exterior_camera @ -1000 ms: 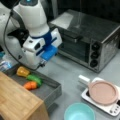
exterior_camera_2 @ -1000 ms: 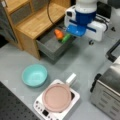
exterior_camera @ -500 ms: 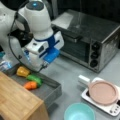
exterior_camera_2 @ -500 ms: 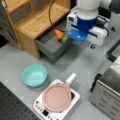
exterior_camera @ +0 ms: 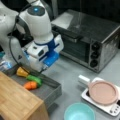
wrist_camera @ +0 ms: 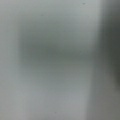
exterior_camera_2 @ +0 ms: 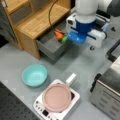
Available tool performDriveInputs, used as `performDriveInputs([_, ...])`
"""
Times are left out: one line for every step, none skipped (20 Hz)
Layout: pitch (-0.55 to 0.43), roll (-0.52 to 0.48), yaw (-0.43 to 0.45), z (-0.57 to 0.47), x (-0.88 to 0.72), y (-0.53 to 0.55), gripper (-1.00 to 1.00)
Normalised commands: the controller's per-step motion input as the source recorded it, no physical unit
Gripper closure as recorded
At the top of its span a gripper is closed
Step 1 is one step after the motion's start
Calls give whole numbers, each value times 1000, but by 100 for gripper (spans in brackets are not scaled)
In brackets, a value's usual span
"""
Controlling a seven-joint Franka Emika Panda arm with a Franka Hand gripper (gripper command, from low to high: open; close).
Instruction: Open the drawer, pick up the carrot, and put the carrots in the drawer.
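The dark grey drawer stands pulled out from under the light wooden top. Inside it lies the small orange carrot, touching a green vegetable, with a yellow vegetable farther back. My gripper hangs over the drawer's outer edge, just beside the vegetables, its white and blue hand covering the fingers. Nothing orange shows at the hand. The wrist view shows only a blurred grey surface.
A silver toaster oven stands on the grey table. A teal bowl sits in front of the drawer. Beside it, a pink frying pan rests on a white appliance.
The hand has shifted slightly, lower in both front views, staying near the drawer's outer edge. The carrot and the other vegetables lie where they were.
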Motion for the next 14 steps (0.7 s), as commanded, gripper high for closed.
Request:
performDriveInputs([-86, -59, 22, -151, -103, -176, -100])
performDriveInputs([-94, -58, 34, -160, -106, -174, -100])
performDriveInputs([-102, -54, 45, -171, -108, -174, -100])
performDriveInputs([-111, -52, 58, -181, -108, -175, -100])
performDriveInputs([-117, -50, 69, -187, -108, -179, -100])
performDriveInputs([-117, -49, 78, -183, -102, -174, -100])
performDriveInputs([-114, -48, 88, -176, -99, -175, -100])
performDriveInputs([-117, -47, 99, -164, -92, -172, -100])
performDriveInputs([-114, -47, 108, -147, -85, -171, -100])
performDriveInputs([-107, -46, 113, -126, -79, -168, -100])
performDriveInputs([-101, -45, 116, -106, -70, -159, -100])
performDriveInputs([-93, -48, 115, -89, -66, -151, -100])
performDriveInputs([-91, -51, 114, -77, -63, -145, -100])
performDriveInputs([-87, -53, 113, -66, -63, -144, -100])
